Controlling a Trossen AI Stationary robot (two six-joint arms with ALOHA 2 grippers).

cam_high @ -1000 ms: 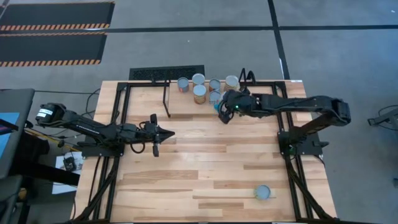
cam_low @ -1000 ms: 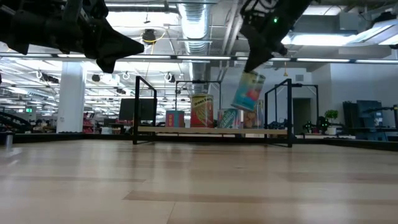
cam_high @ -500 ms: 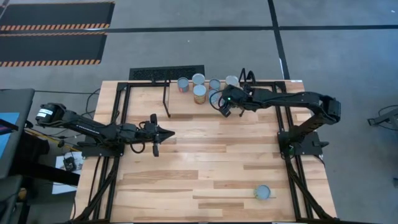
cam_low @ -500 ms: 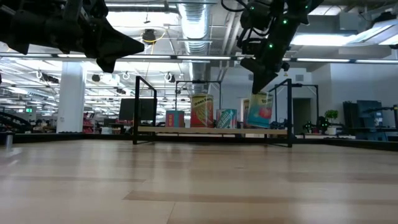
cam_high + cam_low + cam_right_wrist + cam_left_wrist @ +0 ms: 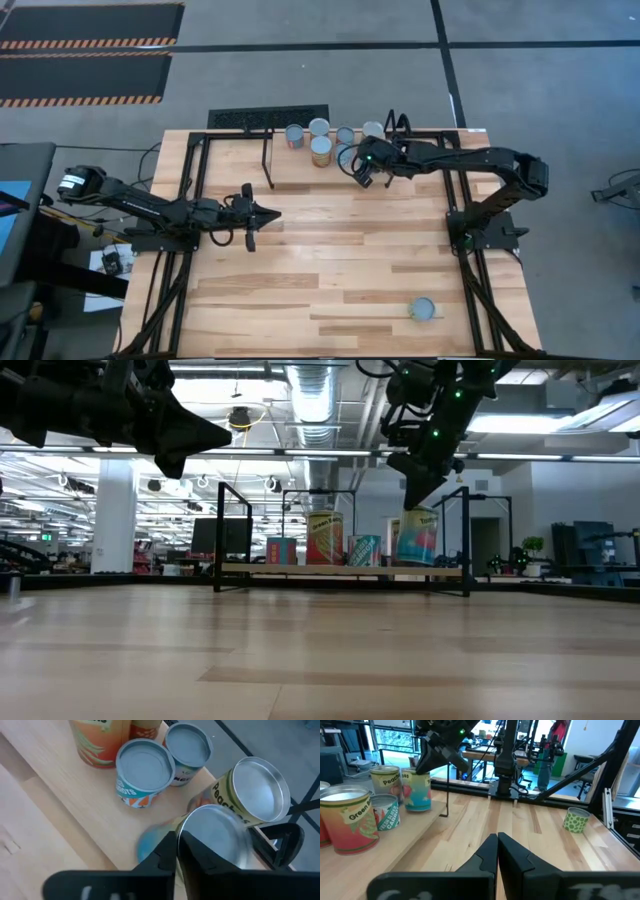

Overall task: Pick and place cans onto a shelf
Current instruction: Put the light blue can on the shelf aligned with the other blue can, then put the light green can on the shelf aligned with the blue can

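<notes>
Several cans stand on the shelf (image 5: 300, 172) at the table's far side, among them a green-bean can (image 5: 347, 822) and a peaches can (image 5: 384, 776). My right gripper (image 5: 361, 170) is over the shelf's right part, shut on a teal-and-tan can (image 5: 417, 537) that stands on the board (image 5: 340, 569). My left gripper (image 5: 272, 213) hangs shut and empty over the table's left middle. One green-dotted can (image 5: 422, 309) stands alone on the tabletop near the front right. My right gripper pinches the teal-and-tan can's top rim (image 5: 184, 826) between its two fingers, at the edge of the silver lid. The fingers come from above, slanting down from the table's right. The can stands upright with its bottom on the shelf board, next to the peaches can (image 5: 250, 795).
Black rod legs (image 5: 447, 792) hold the shelf above the tabletop. Black frame posts (image 5: 460, 215) stand at both sides of the table. Bare planks (image 5: 330, 260) lie between the shelf and the loose can.
My right gripper has carried the can toward the table's far edge and down. The can hung tilted above the shelf's front edge a second ago; now it stands upright on the board beside the other cans.
</notes>
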